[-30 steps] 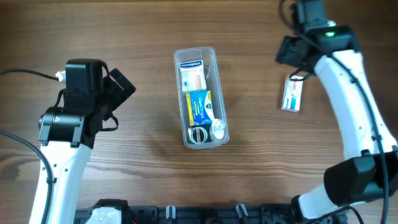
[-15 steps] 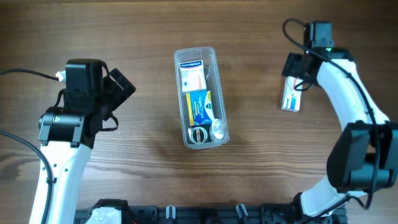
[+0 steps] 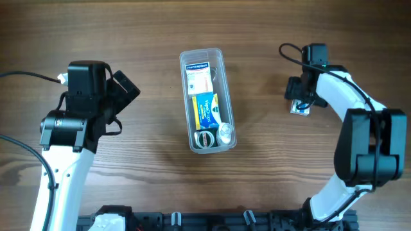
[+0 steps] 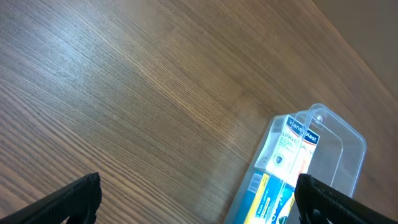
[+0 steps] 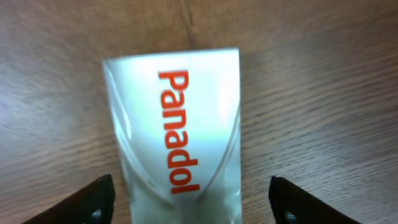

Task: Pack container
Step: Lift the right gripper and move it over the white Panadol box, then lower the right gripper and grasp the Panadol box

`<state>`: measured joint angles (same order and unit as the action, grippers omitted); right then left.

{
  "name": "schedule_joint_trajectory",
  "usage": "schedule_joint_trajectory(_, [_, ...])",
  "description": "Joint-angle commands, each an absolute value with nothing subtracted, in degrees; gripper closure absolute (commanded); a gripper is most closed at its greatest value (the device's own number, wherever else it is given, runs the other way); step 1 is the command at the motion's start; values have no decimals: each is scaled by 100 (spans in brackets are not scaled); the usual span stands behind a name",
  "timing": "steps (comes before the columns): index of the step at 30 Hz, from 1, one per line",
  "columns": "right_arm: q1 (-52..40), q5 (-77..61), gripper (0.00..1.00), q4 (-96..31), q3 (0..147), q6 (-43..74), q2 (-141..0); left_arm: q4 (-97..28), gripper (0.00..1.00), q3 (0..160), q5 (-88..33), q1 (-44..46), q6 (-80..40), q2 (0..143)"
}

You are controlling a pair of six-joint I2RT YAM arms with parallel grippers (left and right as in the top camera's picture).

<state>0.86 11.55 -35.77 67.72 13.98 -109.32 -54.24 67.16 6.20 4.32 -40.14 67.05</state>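
The clear plastic container (image 3: pixel 207 100) lies lengthwise at the table's middle and holds a plaster box, a blue-and-yellow box and small round items. Its far end also shows in the left wrist view (image 4: pixel 323 149). A white Panadol box (image 5: pixel 176 130) lies flat on the wood to the right, and part of it shows under the arm in the overhead view (image 3: pixel 299 108). My right gripper (image 5: pixel 189 202) is open, low over the Panadol box, with a finger on each side and gaps between. My left gripper (image 4: pixel 196 199) is open and empty, to the left of the container.
The table is bare brown wood (image 3: pixel 148 38). A black cable (image 3: pixel 26 76) runs to the left arm. A black rail (image 3: pixel 205 221) runs along the front edge.
My right arm has swung down and in toward the Panadol box, and the gripper now covers most of it from above. The left arm and the container have not moved.
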Motion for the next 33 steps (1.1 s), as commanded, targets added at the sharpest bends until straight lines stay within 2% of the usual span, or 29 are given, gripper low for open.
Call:
schedule_joint_trajectory(1, [84, 1061, 22, -3535, 6698, 1352, -11118, -5419, 0, 6810, 735, 397, -3940, 6648])
schedule_joint_trajectory(5, [84, 1063, 26, -3518, 6700, 1350, -11115, -5417, 0, 6810, 735, 397, -3940, 6648])
schedule_joint_trajectory(8, [84, 1063, 38, -3529, 6700, 1347, -11115, -5417, 0, 6810, 733, 397, -3940, 6648])
schedule_joint_trajectory(12, [84, 1061, 47, -3564, 6705, 1350, -11111, -5417, 0, 6810, 735, 395, -3940, 6648])
schedule_joint_trajectory(19, [47, 1061, 51, -3562, 6709, 1354, -11111, -5417, 0, 6810, 735, 395, -3940, 6648])
schedule_joint_trajectory(33, [-397, 1059, 50, -4335, 7609, 1369, -10772, -5419, 0, 6810, 735, 397, -3940, 6648])
